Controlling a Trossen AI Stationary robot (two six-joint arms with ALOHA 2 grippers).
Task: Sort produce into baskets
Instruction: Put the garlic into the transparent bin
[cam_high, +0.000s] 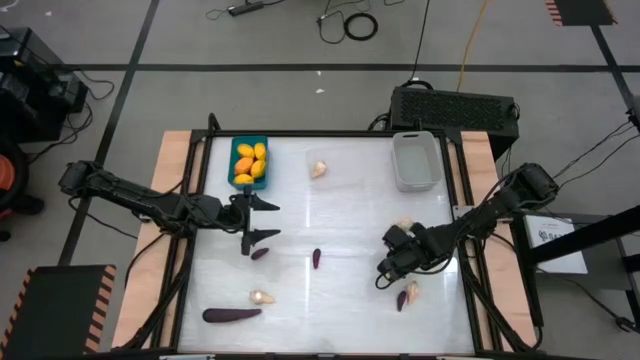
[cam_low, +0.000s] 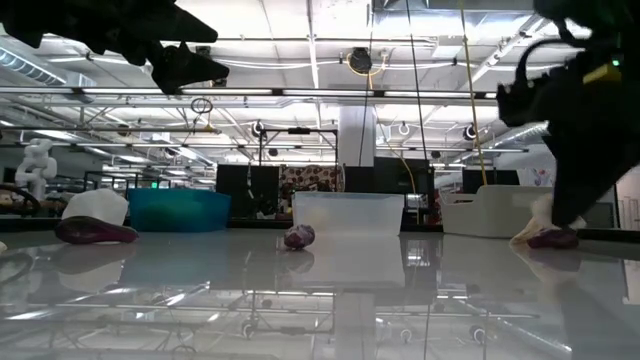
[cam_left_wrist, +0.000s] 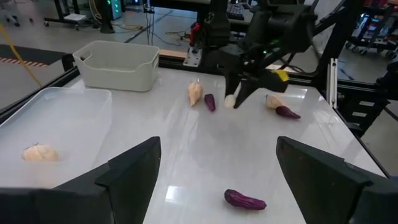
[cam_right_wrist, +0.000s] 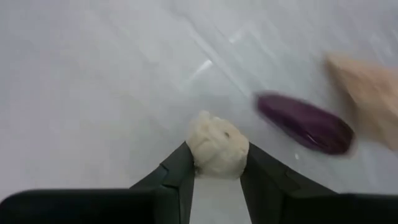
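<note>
My right gripper (cam_high: 383, 272) is at the table's right, shut on a pale cream garlic bulb (cam_right_wrist: 216, 149). A purple piece (cam_right_wrist: 305, 123) and another cream bulb (cam_right_wrist: 367, 93) lie just beyond it. My left gripper (cam_high: 264, 220) hangs open and empty above the table, near the teal basket (cam_high: 249, 162) of yellow-orange ovals. A short purple piece (cam_left_wrist: 244, 200) lies on the table just past its fingers. The clear tray (cam_left_wrist: 56, 118) holds one garlic bulb (cam_left_wrist: 38, 152). The white-grey bin (cam_high: 415, 160) stands at the far right. A long purple piece (cam_high: 232, 314) and a bulb (cam_high: 262, 297) lie near the front left. My right gripper pinches the garlic bulb by its two opposite sides (cam_right_wrist: 198, 163) between its two fingers. The bulb sits at the fingers' free ends and stands out past them. In the left wrist view the fingers slant down toward the table with the bulb (cam_left_wrist: 231, 101) at their tips.
Another purple piece (cam_high: 316, 258) lies mid-table, and a bulb (cam_high: 405, 225) lies near the right arm. A black box (cam_high: 455, 108) stands beyond the table's far edge. Wooden rails run along the table's left and right sides.
</note>
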